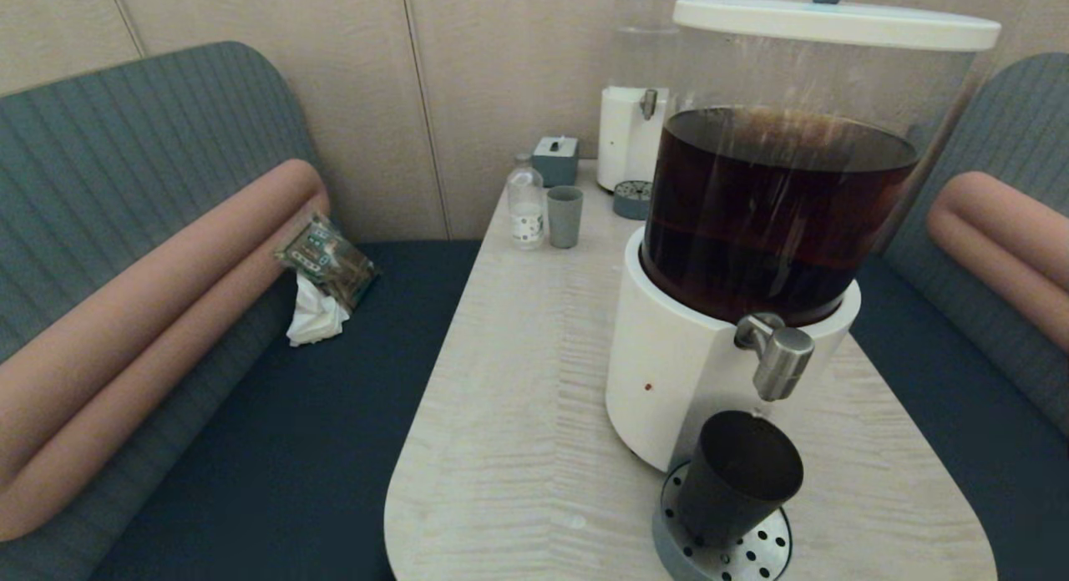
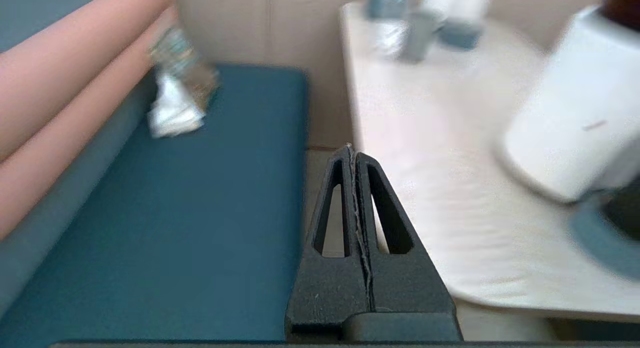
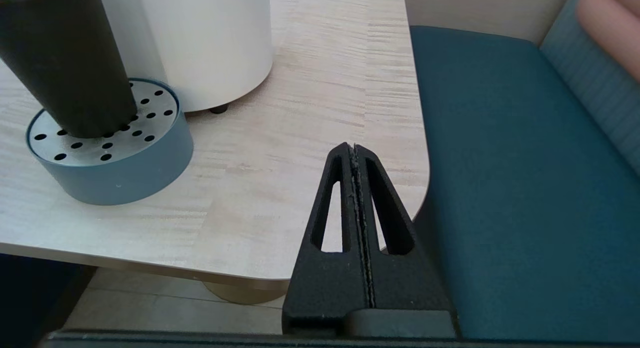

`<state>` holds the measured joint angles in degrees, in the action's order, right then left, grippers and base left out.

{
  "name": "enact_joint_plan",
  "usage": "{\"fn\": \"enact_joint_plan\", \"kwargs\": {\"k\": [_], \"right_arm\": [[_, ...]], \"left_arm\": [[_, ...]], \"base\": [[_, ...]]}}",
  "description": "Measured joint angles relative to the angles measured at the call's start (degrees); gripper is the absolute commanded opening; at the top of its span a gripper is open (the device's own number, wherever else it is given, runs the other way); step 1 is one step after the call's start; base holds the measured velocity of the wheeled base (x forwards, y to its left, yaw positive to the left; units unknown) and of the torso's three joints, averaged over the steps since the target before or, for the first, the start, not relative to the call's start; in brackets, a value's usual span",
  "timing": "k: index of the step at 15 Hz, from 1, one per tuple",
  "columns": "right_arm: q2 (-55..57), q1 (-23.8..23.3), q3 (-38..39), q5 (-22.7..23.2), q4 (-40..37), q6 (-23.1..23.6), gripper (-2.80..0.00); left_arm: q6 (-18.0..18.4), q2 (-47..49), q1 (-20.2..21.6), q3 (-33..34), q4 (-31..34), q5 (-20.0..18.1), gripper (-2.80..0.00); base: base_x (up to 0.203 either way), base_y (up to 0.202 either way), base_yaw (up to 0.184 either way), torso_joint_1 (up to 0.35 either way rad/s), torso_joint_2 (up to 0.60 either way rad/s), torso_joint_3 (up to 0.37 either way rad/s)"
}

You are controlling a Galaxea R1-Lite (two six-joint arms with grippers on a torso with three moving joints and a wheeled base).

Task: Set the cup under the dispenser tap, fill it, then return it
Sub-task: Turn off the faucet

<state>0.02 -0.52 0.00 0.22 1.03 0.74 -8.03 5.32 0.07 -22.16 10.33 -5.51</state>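
My right gripper (image 3: 354, 150) is pinched tight with nothing in it, and it hangs by the near corner of the table (image 3: 310, 88), next to the blue seat (image 3: 500, 163). My left gripper (image 2: 351, 150) is pinched tight too and holds nothing — it hangs at the table's other side, over the other blue seat (image 2: 175, 213).

The cup (image 1: 737, 477) is dark and has no handle. It stands upright on the round drip tray (image 1: 768, 554) with the little holes, right under the dispenser tap (image 1: 778, 354). Nothing is touching the cup. I cannot tell if there is drink in it.

I count two dispensers. The big one (image 1: 777, 214) is close to me, with a white base and brown drink inside. The small one (image 1: 639, 105) is far back by the wall, with clear liquid and its own drip tray (image 1: 632, 199).

I count two cups — the dark one and a grey-blue cup (image 1: 564, 216) far back. Just beside it stands one small clear bottle (image 1: 526, 201), and behind them one grey box (image 1: 556, 159).

On the left seat lie one packet (image 1: 327, 260) and one white tissue (image 1: 316, 316).
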Motion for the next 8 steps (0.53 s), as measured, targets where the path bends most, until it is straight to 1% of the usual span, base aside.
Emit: {"fn": "enact_joint_plan", "kwargs": {"k": [3,6,8], "right_arm": [[0.0,0.0,0.0,0.0,0.0,0.0,-2.8],[0.0,0.0,0.0,0.0,0.0,0.0,-2.8],[0.0,0.0,0.0,0.0,0.0,0.0,-2.8]], "left_arm": [[-2.7,5.2,0.0,-5.1,0.0,-5.3,-2.8],[-2.8,12.7,0.0,-10.4,0.0,-8.4,-2.8],[-2.1,19.0,0.0,-14.4,0.1,-10.6,-2.8]], "base": [[0.0,0.0,0.0,0.0,0.0,0.0],[0.0,0.0,0.0,0.0,0.0,0.0],[0.0,0.0,0.0,0.0,0.0,0.0]]}}
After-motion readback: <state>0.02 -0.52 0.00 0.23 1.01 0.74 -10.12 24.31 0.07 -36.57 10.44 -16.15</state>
